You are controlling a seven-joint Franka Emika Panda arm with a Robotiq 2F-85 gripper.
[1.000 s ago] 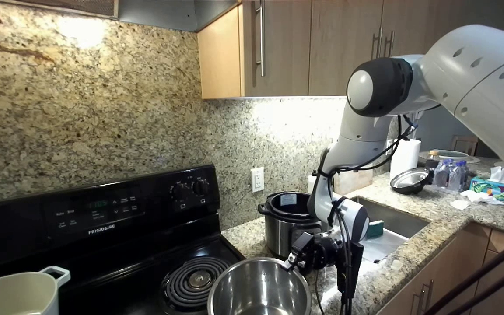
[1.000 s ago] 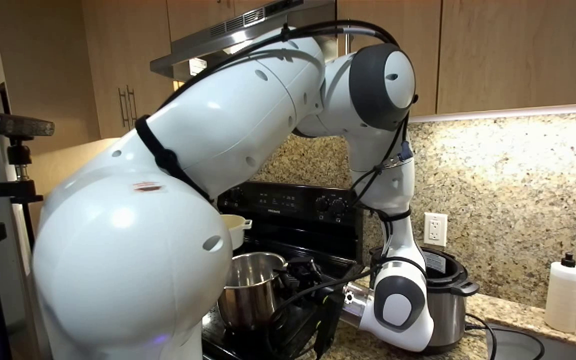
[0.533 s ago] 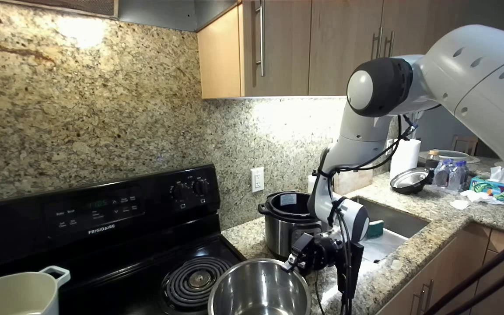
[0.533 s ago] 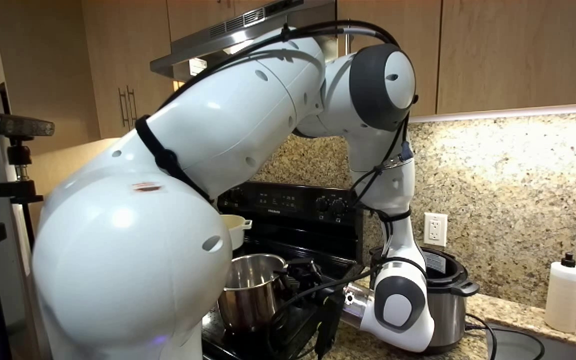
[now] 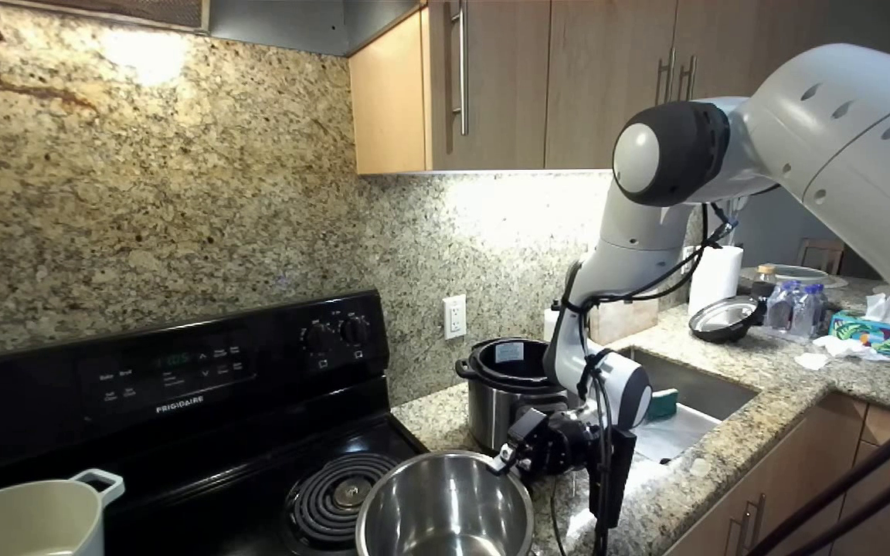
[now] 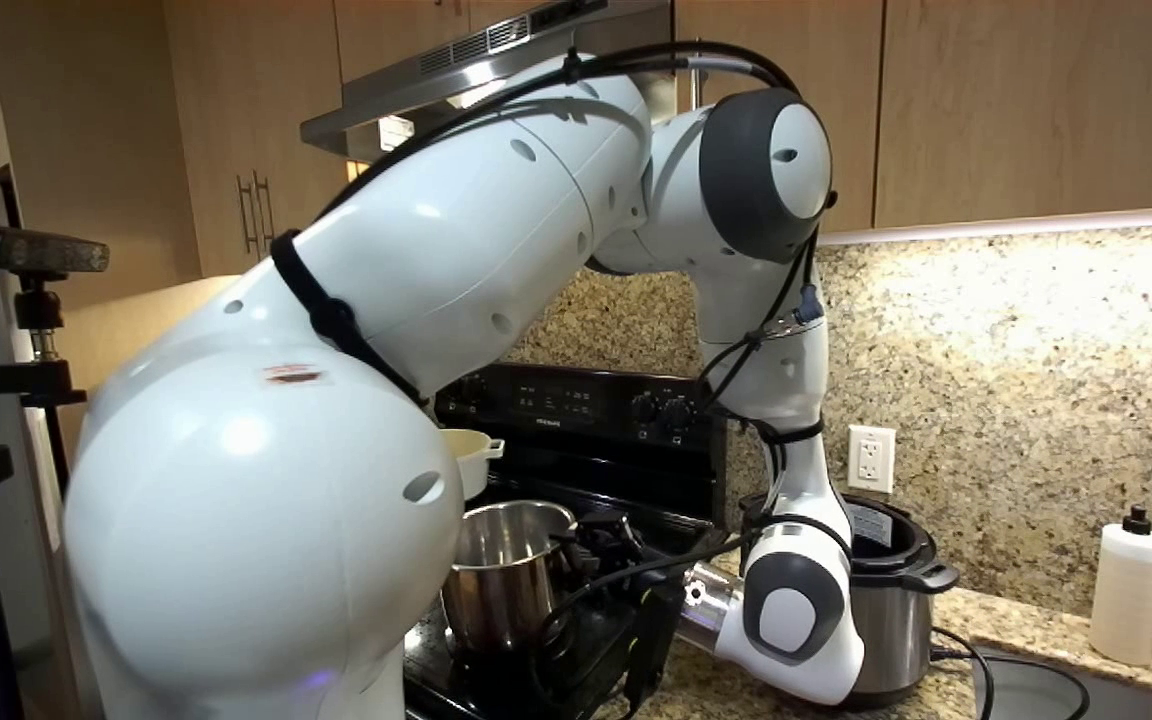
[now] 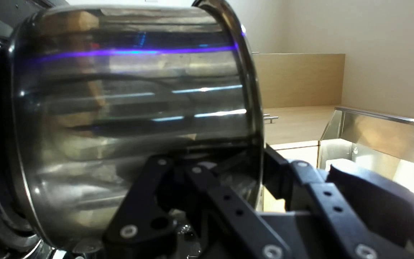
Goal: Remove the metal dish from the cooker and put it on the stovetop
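Observation:
The metal dish (image 5: 445,513), a shiny steel pot, hangs by its rim from my gripper (image 5: 502,462), which is shut on the wall at its upper edge. In the wrist view the dish's outer side (image 7: 128,126) fills much of the picture; one of the fingers (image 7: 273,170) lies beyond the rim. Both exterior views place the dish at the front of the stovetop (image 6: 428,655), by the coil burner (image 5: 352,494). Whether its bottom touches the stovetop cannot be told. Behind the arm stands the cooker (image 6: 886,625), its black inside showing.
A cream-white handled pot (image 5: 35,513) sits on the stovetop's far side. The granite counter (image 5: 433,425) carries the cooker beside the sink (image 5: 681,425). Cables (image 6: 626,580) loop around the wrist. A white soap bottle (image 6: 1129,590) stands near the wall.
The dish and gripper have shifted slightly, together, farther over the stovetop and away from the sink, perhaps a little upward. The grip on the rim is the same.

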